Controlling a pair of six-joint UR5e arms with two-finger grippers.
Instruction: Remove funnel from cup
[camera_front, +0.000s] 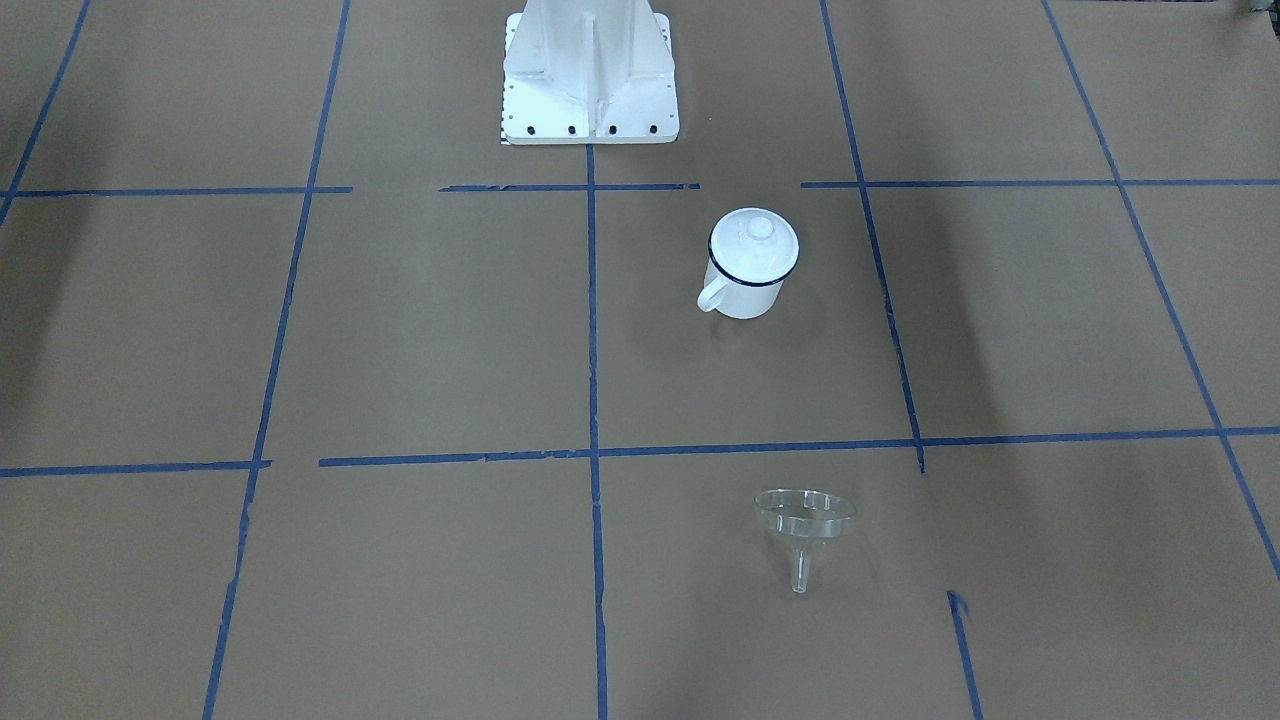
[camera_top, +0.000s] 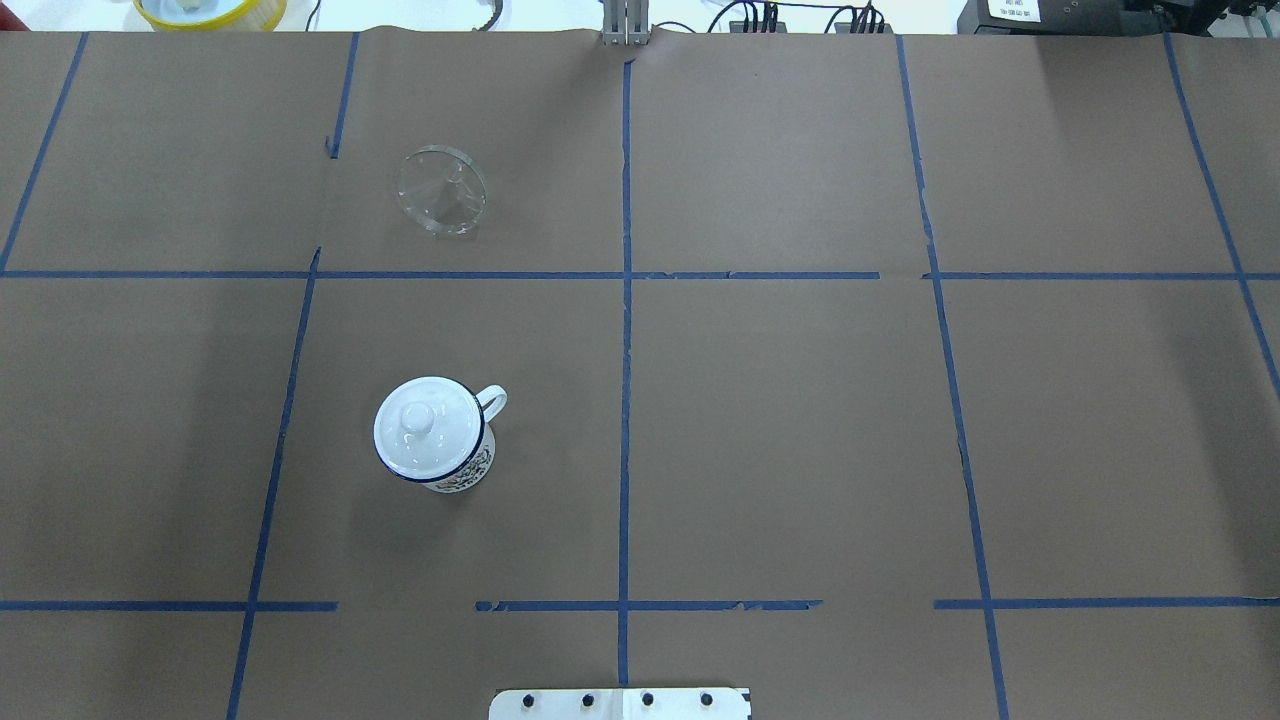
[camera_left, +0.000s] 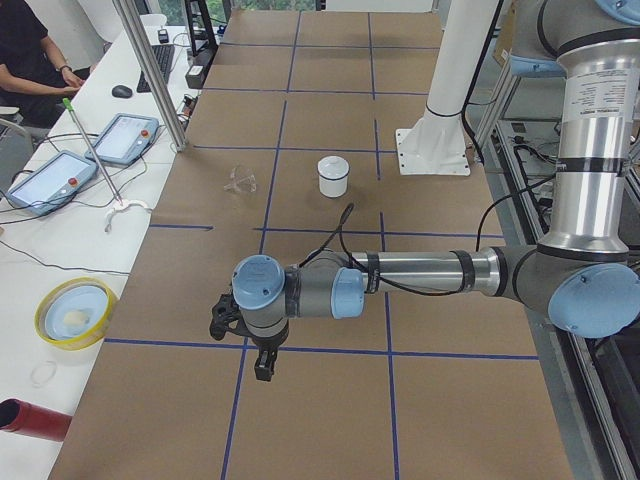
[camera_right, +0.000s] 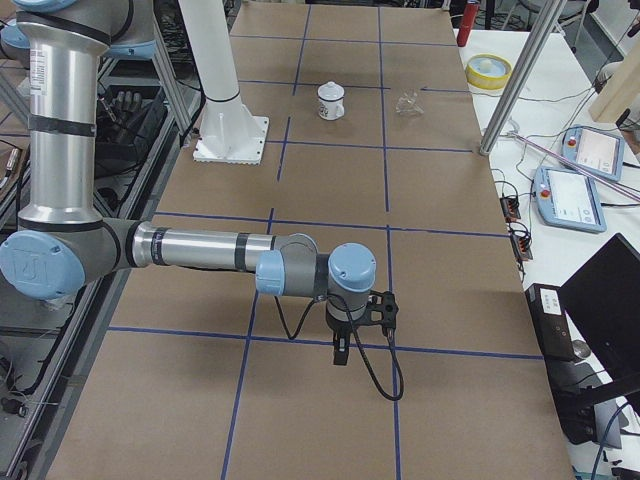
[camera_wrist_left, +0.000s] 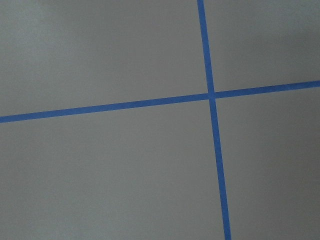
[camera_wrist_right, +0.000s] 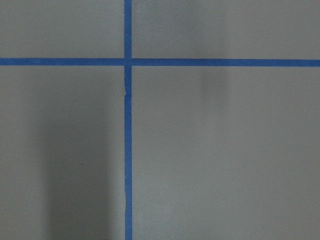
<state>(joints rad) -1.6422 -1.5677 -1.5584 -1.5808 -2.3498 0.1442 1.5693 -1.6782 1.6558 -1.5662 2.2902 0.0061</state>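
The funnel (camera_top: 441, 190) lies upper left, well apart from the cup (camera_top: 435, 435). I cannot tell how my left pincer (camera_left: 262, 364) and right pincer (camera_right: 341, 353) stand.

Bare brown worktop (camera_top: 780, 430) lies all round the cup (camera_top: 466, 477), open to a sideways approach from any quarter; only its loop handle juts out toward the worktop's middle. The white knobbed lid (camera_top: 428, 425) sits on the cup and blocks its mouth from above. The funnel (camera_top: 441, 190) lies tipped over well apart from the cup, on its far side from the robot, open paper between. The left claw (camera_left: 262, 368) and right claw (camera_right: 342, 355) hang well away from the cup.
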